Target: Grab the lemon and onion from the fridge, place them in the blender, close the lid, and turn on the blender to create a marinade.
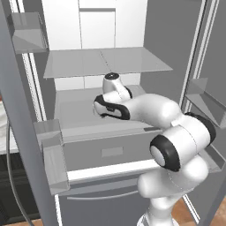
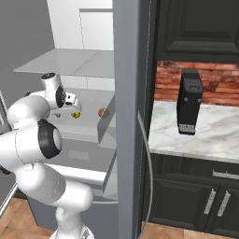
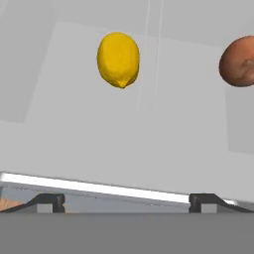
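Gripper [image 3: 126, 201] stands wide apart, holding nothing, short of the lemon [image 3: 118, 59] and onion [image 3: 239, 61] on the fridge [image 1: 110, 114] shelf. The right base view alone shows a coffee machine on the counter [image 2: 205, 135].

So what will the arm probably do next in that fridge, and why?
Probably ease forward toward the lemon. The gripper is open and holds nothing, and the lemon lies on the fridge shelf ahead of its fingers, with the onion off to one side.
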